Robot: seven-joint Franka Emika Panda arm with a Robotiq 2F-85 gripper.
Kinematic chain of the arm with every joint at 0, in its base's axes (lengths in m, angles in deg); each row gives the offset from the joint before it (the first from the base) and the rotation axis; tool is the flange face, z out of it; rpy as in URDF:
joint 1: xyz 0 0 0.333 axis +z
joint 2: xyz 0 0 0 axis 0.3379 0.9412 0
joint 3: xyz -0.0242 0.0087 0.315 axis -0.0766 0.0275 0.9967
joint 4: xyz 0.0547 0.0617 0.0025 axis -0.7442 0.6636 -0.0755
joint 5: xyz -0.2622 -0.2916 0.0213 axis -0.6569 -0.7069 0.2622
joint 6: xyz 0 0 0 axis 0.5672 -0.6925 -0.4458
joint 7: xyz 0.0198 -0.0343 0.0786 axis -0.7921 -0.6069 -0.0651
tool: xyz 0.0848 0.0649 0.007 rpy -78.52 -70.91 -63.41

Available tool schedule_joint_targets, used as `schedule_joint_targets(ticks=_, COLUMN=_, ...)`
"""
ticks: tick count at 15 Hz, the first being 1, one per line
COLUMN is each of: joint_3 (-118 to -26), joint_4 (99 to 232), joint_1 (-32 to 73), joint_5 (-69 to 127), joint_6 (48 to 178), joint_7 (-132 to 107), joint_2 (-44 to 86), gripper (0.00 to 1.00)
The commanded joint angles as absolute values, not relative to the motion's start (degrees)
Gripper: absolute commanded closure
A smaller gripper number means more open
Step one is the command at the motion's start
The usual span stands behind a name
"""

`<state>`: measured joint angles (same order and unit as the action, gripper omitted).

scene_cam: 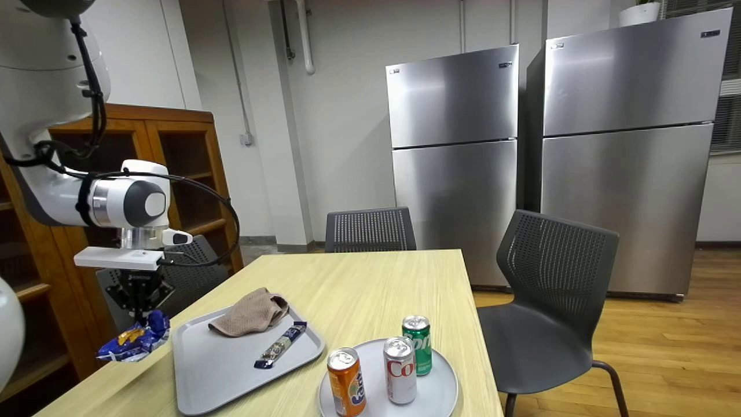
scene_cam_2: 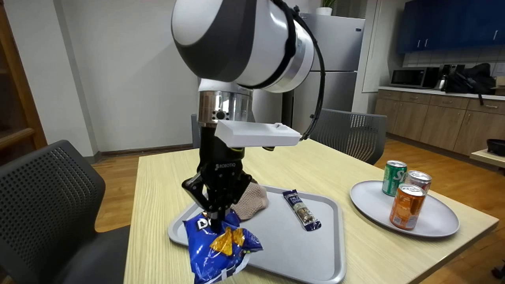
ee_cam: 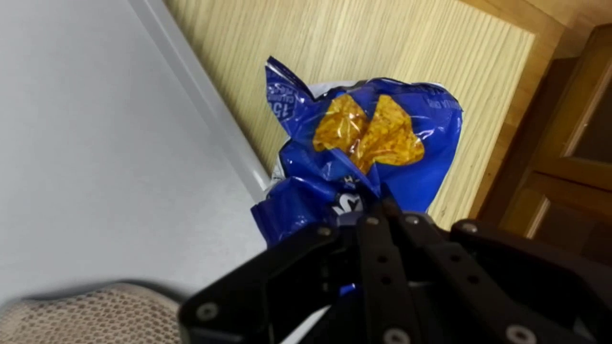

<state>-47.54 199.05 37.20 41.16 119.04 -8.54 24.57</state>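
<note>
I count one orange can (scene_cam_2: 407,207), one green can (scene_cam_2: 393,178) and one silver can (scene_cam: 400,372), which makes three cans. I make it one plate (scene_cam_2: 367,201), one tray (scene_cam: 211,370), one cloth (scene_cam: 252,314) and one bar (scene_cam: 281,346). There is one chip bag (scene_cam_2: 221,252), with two chips (ee_cam: 392,134) printed on it. I see two tables (scene_cam: 399,278) and three chairs (scene_cam: 558,272). From here I also count two fridges (scene_cam: 454,179), one bookcase (scene_cam: 151,139), one microwave (scene_cam_2: 408,77) and one plant (scene_cam_2: 324,11). Add to that one robot arm (scene_cam_2: 260,43) and one gripper (scene_cam_2: 216,225).

Both exterior views overlook the table (scene_cam: 370,289); the wrist view looks down.
</note>
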Motion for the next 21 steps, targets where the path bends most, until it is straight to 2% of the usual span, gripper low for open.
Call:
schedule_joint_targets(ticks=1, joint_3=-45.87, joint_4=199.09, joint_1=37.38, joint_5=42.72, joint_6=116.45, joint_7=-4.80, joint_2=24.38, gripper=1.00)
schedule_joint_targets(ticks=21, joint_3=-47.44, joint_4=196.58, joint_1=39.96, joint_5=39.46, joint_6=117.01, joint_7=-6.08, joint_2=32.95, gripper=1.00)
